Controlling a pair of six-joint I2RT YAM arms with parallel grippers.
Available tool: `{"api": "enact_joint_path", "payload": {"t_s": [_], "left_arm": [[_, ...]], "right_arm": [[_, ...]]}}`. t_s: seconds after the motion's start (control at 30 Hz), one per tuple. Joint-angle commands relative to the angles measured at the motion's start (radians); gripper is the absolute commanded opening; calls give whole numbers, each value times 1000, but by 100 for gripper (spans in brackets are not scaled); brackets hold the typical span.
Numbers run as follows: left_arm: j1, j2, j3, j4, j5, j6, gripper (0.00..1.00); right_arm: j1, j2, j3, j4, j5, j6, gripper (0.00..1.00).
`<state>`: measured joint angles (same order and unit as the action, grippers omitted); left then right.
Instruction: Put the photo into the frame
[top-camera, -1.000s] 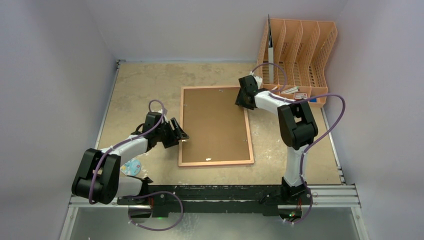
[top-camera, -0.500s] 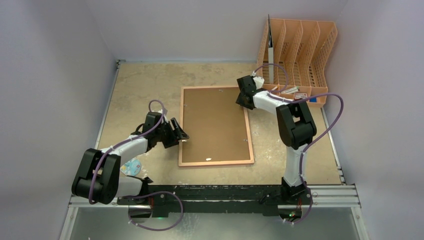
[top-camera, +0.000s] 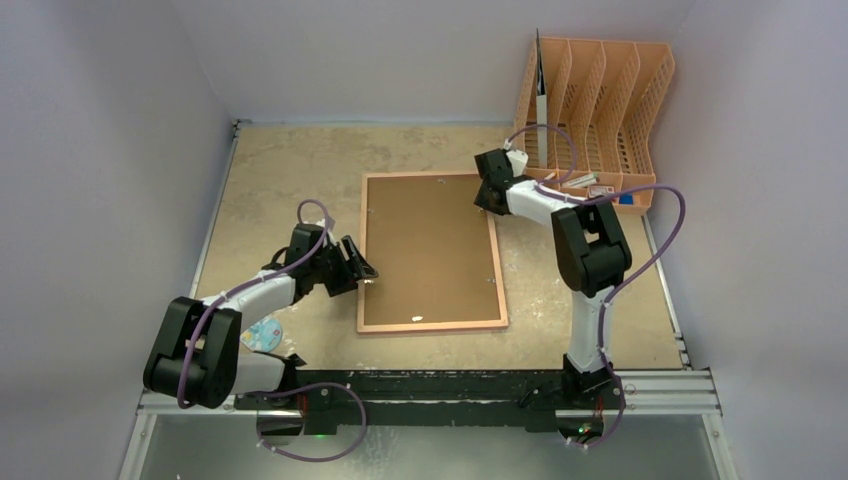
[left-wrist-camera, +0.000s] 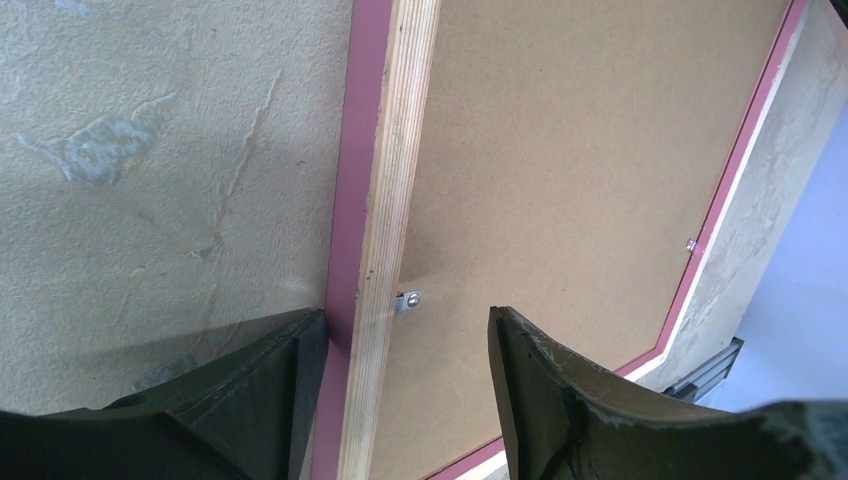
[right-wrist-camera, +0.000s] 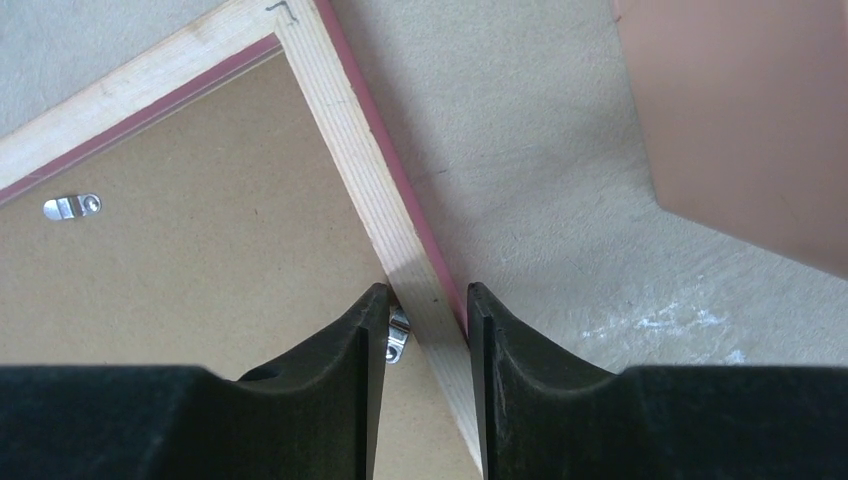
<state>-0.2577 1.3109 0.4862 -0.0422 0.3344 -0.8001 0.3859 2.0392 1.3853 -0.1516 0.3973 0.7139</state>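
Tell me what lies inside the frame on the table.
A brown hardboard backing sheet fills the frame, which lies back side up, with small metal clips at its edges. Whether the photo or a pane lies beneath cannot be seen, because the sheet covers everything under it.

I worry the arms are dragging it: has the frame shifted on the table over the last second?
No. The frame has its corners at the same spots against the orange file rack and the far edge of the table.
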Motion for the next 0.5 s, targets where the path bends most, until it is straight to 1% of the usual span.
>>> {"api": "enact_joint_path", "payload": {"t_s": [0.0,0.13,0.27,0.37,0.47], "left_arm": [[-14,22,-15,-24,11,21,62],[-14,32,-17,-16,21,21,62],[-14,42,-15,-9,31,22,62],[-14,45,-17,-1,41,21,62],[-15,51,-19,13,58,15,62]], "right_arm": [[1,17,-39,-27,-84,-74,38],[1,18,-51,-25,-115,-109,37],[1,12,-63,-27,-146,-143,31],[1,6,-70,-33,-180,-167,24],[1,0,-74,-36,-226,-190,23]]}}
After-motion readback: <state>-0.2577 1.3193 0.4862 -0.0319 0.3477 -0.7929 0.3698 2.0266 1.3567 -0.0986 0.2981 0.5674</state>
